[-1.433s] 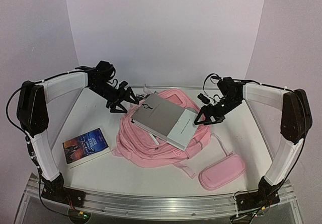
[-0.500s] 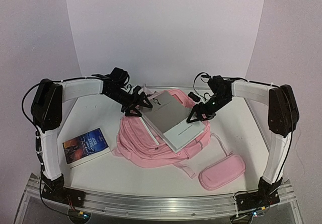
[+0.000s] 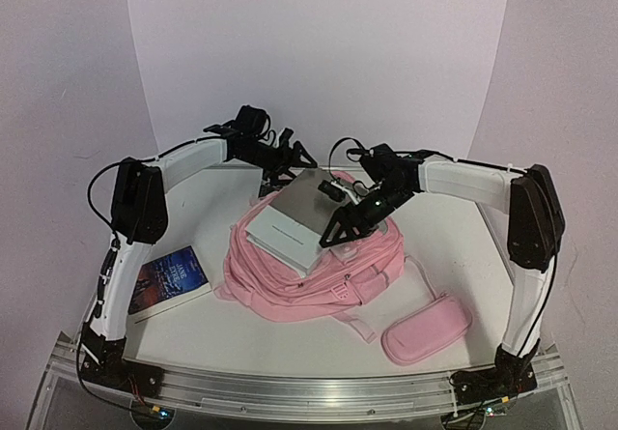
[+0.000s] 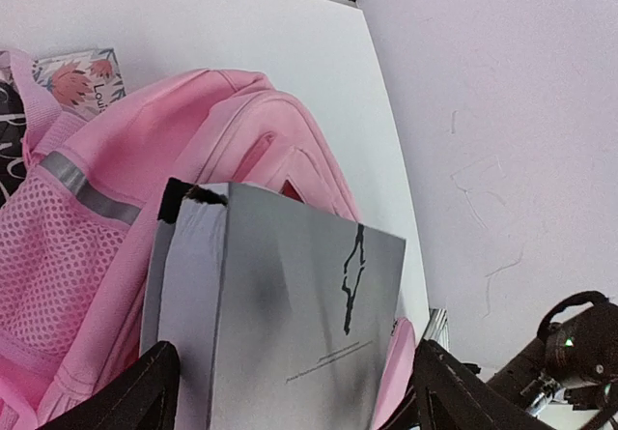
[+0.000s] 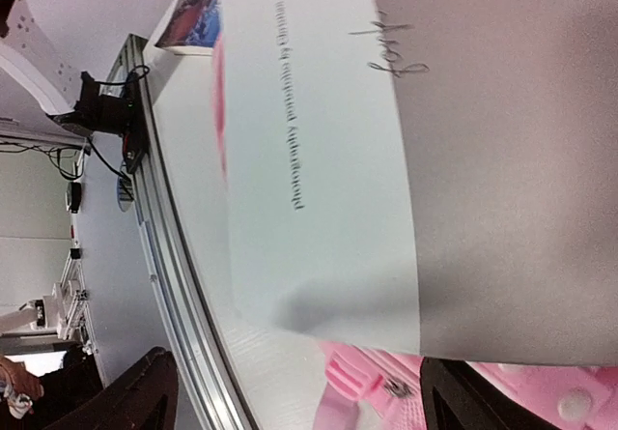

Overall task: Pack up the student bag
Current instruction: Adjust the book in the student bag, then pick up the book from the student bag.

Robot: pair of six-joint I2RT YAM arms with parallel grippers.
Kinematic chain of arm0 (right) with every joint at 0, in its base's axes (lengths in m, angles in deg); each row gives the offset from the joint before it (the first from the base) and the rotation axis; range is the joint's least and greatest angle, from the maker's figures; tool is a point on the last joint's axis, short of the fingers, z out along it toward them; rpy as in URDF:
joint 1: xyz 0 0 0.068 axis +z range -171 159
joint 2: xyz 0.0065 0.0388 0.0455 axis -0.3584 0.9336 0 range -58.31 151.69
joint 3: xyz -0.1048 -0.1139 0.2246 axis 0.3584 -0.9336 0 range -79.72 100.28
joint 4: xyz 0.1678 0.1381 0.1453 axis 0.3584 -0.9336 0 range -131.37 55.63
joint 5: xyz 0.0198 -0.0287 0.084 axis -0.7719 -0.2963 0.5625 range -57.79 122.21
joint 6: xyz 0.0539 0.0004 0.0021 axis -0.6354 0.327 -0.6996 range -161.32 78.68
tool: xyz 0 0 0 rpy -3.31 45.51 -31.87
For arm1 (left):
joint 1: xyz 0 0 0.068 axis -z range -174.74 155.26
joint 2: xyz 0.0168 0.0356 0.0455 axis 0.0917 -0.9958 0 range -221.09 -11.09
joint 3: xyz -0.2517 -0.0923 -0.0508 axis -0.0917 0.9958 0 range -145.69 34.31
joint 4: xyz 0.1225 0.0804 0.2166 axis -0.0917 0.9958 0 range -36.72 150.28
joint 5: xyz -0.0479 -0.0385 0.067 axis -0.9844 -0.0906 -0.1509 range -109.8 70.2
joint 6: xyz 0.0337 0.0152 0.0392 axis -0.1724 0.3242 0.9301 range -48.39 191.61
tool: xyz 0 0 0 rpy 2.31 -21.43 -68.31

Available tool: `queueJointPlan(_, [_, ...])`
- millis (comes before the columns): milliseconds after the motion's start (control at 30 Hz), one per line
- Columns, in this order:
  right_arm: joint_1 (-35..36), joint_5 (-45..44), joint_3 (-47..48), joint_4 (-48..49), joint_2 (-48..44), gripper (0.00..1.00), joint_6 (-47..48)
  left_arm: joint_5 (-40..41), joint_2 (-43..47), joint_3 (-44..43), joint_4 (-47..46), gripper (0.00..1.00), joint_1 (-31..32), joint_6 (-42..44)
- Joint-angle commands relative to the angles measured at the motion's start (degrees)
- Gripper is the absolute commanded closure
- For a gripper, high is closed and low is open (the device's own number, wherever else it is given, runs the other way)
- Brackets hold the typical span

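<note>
The student bag point(image 3: 290, 293), a large pink backpack, lies flat in the middle of the table. A grey hardcover book point(image 3: 301, 217) rests slanted on top of it. My left gripper point(image 3: 288, 159) is open at the bag's far edge, just behind the book's far corner. In the left wrist view the book point(image 4: 290, 314) fills the space between the spread fingers point(image 4: 159, 391), with the bag point(image 4: 193, 121) beneath. My right gripper point(image 3: 338, 229) is open at the book's right edge. In the right wrist view the book point(image 5: 463, 159) lies over the bag point(image 5: 372, 401).
A blue paperback point(image 3: 172, 280) lies on the table at the near left. A small oblong pink pencil case point(image 3: 426, 329) lies at the near right. A small floral-covered booklet point(image 4: 82, 77) lies beyond the bag. White walls close in the back and sides.
Both arms have swung inward. The left gripper moved toward the far wall, the right gripper moved left, and the grey book turned and slid left across the bag.
</note>
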Motion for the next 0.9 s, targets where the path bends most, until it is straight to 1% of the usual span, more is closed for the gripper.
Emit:
queueJointPlan(0, [-0.9, 1.9, 4.8, 2.9, 1.2, 0.11, -2.2, 3.2, 7.4, 3.4, 1.9, 0.14, -2.9, -0.3])
queueJointPlan(67, [-2.3, 2.4, 4.1, 2.7, -0.3, 0.1, -2.0, 6.4, 13.8, 10.1, 1.2, 0.11, -5.1, -0.9])
queueJointPlan(133, [-4.0, 2.4, 3.8, 2.2, -1.8, 0.09, -1.6, 10.5, 22.1, 17.9, 0.5, 0.09, -7.4, -1.1])
queueJointPlan(200, [-6.0, 0.6, 4.5, 1.8, -2.8, 0.09, -1.1, 13.2, 28.1, 23.4, 0.4, 0.08, -8.7, -0.8])
queueJointPlan(233, [-6.7, -1.1, 5.4, 1.4, -2.6, 0.09, -1.1, 13.8, 30.9, 26.3, 0.5, 0.07, -9.3, -0.4])
queueJointPlan(300, [-7.4, -2.6, 6.7, -0.5, -2.0, 0.1, -1.7, 13.2, 33.8, 29.9, 2.5, 0.08, -9.6, 1.0])
queueJointPlan(400, [-7.4, -2.1, 4.1, -0.9, -2.5, 0.1, -3.5, 9.6, 34.0, 32.0, 4.6, 0.11, -9.6, 2.5])
queueJointPlan(467, [-7.4, -1.4, 1.9, 0.6, -2.6, 0.08, -5.8, 7.2, 32.9, 32.7, 3.9, 0.14, -9.6, 2.4])
queueJointPlan(533, [-7.4, -0.5, 1.8, 2.3, -1.1, 0.07, -8.9, 4.8, 31.0, 32.2, 3.1, 0.15, -9.7, 2.1])
queueJointPlan(633, [-7.4, 0.4, 2.2, 7.3, 1.0, 0.02, -14.9, 2.6, 28.1, 30.9, 2.5, 0.16, -9.5, 2.2])
queueJointPlan(733, [-7.5, -1.3, 1.6, 11.0, 3.2, 0.02, -19.5, 1.6, 25.4, 29.3, 2.6, 0.16, -8.7, 2.8])
queueJointPlan(867, [-7.5, -3.3, -1.9, 16.3, 4.3, 0.02, -26.3, 0.4, 22.1, 28.4, 2.5, 0.17, -7.7, 3.2])
